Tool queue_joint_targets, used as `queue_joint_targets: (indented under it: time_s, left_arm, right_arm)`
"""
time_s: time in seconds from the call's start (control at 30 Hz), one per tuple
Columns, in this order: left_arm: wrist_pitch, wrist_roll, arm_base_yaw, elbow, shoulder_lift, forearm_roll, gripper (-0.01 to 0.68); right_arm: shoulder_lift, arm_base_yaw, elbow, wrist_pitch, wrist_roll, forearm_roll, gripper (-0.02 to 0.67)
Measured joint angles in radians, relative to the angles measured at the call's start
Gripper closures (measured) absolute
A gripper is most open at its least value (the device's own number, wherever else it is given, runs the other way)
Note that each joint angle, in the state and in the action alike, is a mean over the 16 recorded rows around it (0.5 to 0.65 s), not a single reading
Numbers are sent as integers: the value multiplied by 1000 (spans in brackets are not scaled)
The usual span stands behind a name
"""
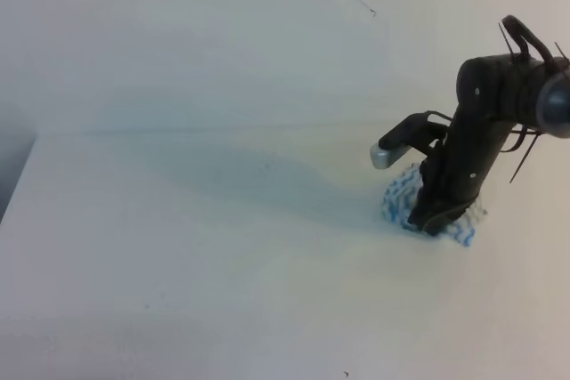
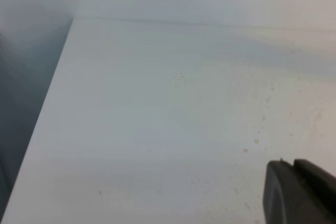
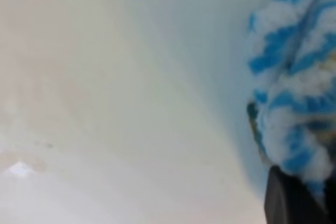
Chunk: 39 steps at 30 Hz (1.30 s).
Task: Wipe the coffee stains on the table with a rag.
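the right arm comes in from the right edge of the exterior view, elbow high, forearm sloping steeply down to the table. its right gripper is clenched on the rag, a bunched blue and white striped cloth pressed onto the table top toward the right side, nearer the back edge than the front. in the right wrist view the rag bulges just above a dark fingertip at the lower right corner. the left gripper shows only as a dark tip at the lower right of its own view, above the table; i cannot tell whether it is clenched or released. tiny tan coffee stains speckle the table near it. the left edge and back left corner lie well apart from the rag, with broad white surface between.
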Motion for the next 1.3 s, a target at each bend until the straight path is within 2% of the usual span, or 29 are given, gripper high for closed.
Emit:
queue_joint_targets:
  time_s: [0.2,0.37,0.67,0.83,0.97,1.17,1.3]
  left_arm:
    - [0,0,0,0,0,0,677]
    - [0,0,0,0,0,0,677]
    - [0,0,0,0,0,0,677]
    - [0,1,0,0,0,0,677]
    - [0,1,0,0,0,0,677]
    - [0,2,0,0,0,0,677]
    - [0,2,0,0,0,0,677]
  right_arm:
    - [12,1,-37,31,-70,131,638]
    - [33,1,-63,10,-73,172,638]
    - [66,-27,-80,-8,34,53,638]
    - [68,-80,-81,-41,113,-32,638]
    - [69,-132,-81,-92,148,-42,638]
    - [77,-190,-85,-205,151,56,638]
    - [101,-193,-109,-246,131,161,638]
